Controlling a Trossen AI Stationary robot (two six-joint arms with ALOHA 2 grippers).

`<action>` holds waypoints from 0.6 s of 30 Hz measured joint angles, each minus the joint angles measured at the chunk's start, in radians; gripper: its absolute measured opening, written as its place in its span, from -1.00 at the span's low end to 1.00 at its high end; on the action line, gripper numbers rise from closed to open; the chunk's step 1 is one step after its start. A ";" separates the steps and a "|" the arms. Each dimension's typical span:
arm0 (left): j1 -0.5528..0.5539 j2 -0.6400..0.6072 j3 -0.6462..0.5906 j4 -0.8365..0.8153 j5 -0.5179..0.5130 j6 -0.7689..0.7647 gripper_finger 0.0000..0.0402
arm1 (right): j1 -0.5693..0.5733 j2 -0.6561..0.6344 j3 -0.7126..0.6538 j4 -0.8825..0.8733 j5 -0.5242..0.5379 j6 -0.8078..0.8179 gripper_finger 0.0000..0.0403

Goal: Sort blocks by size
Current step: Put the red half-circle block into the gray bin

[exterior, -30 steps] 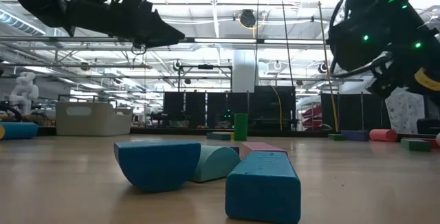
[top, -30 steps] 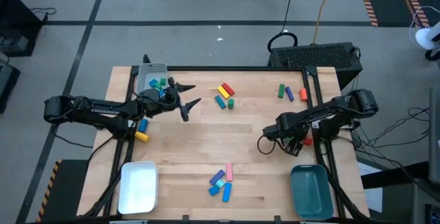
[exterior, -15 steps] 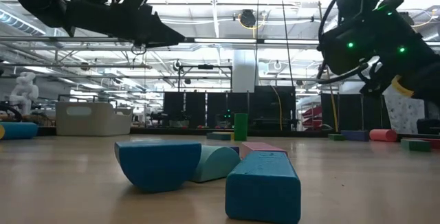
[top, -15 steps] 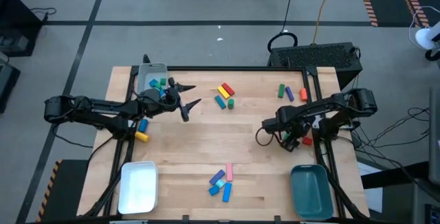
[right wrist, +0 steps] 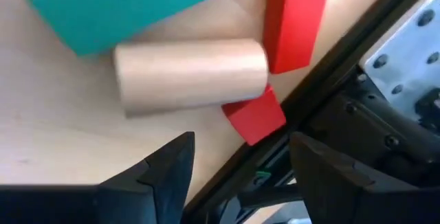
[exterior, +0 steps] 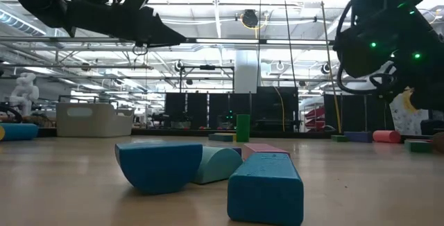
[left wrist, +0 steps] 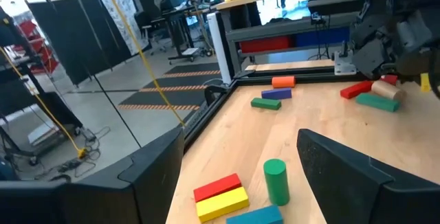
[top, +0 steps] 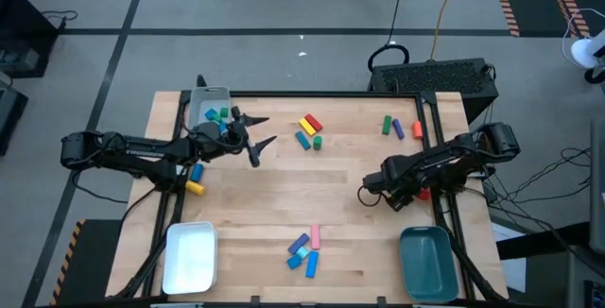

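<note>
The right gripper (top: 389, 197) hangs low over the right edge of the wooden tabletop (top: 284, 195), and its jaws stand apart and empty above a small group of blocks. In the right wrist view this group is a tan wooden cylinder (right wrist: 190, 72) lying on its side, a teal block (right wrist: 130, 7) touching it, a long red bar (right wrist: 295, 21) and a small red cube (right wrist: 254, 116) just beside the table frame. The left gripper (top: 257, 133) hovers near the grey tray (top: 210, 94) at the far left corner, jaws also apart and holding nothing. Other blocks lie well apart in groups: a red and yellow pair (top: 309, 123) at the far middle, and blue, teal and pink pieces (top: 306, 248) at the near edge. The blocks seem light, stiff and smooth. The cylinder can probably roll, so it is safer to close the jaws across its round side near the middle. The red cube sits very close to the frame, which leaves little room for one finger.
</note>
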 joint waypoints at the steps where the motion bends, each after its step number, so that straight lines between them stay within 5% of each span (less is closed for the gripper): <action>1: 0.000 0.000 0.000 0.001 0.000 0.009 0.42 | 0.004 0.000 -0.001 0.008 -0.006 -0.017 0.10; 10: 0.000 0.000 0.000 0.044 0.000 0.015 0.42 | 0.057 0.002 -0.021 0.039 -0.008 -0.054 -0.23; 18: 0.000 0.000 0.000 0.035 0.000 0.007 0.42 | 0.061 0.016 -0.020 0.053 0.086 0.166 -0.77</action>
